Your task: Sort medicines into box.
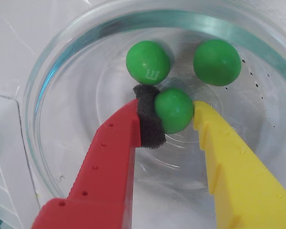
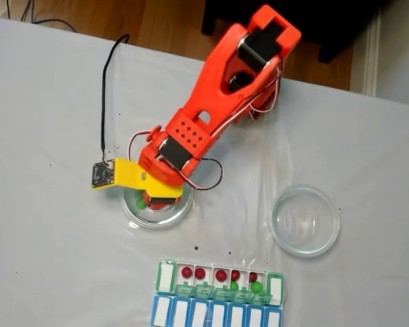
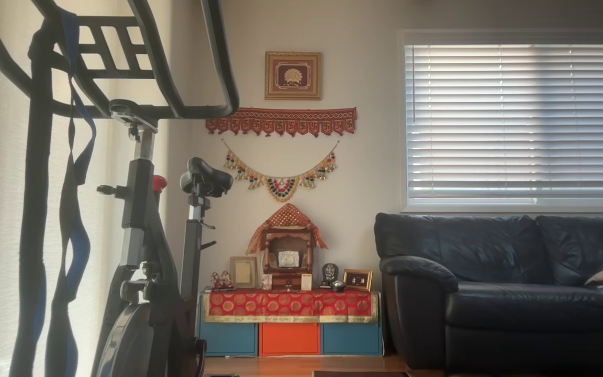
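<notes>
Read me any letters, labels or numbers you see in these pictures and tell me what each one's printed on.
"m", white, upside down: on the upper-left green pill in the glass dish, wrist view.
Lids of the pill organizer, fixed view: marks too small and blurred to read.
Small circuit board on the arm, fixed view: nothing readable.
Framed picture on the wall, other view: no readable text.
</notes>
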You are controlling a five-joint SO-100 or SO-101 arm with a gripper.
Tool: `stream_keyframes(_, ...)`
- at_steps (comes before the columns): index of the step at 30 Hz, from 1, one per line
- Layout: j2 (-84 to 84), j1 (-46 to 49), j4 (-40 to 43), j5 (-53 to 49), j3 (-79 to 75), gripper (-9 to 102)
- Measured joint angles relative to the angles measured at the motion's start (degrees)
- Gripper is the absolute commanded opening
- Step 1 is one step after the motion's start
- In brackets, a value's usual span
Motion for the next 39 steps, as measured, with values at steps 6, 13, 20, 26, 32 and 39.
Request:
stream_keyframes(6, 0.4, 0.0, 0.0, 0.0, 0.4, 1)
stream_keyframes(13, 0.4, 0.0, 1.8, 1.2, 0.4, 1)
stream_keyframes(20, 0.4, 0.6, 9.7, 1.7, -3.9, 1)
stream_keyframes(26, 0.4, 1.4, 19.3, 1.4, -11.7, 1)
stream_keyframes(32, 2.7, 0.4, 28.2, 2.2, -19.5, 1)
stream_keyframes(39, 11.4, -8.3, 34.6, 5.1, -21.1, 1)
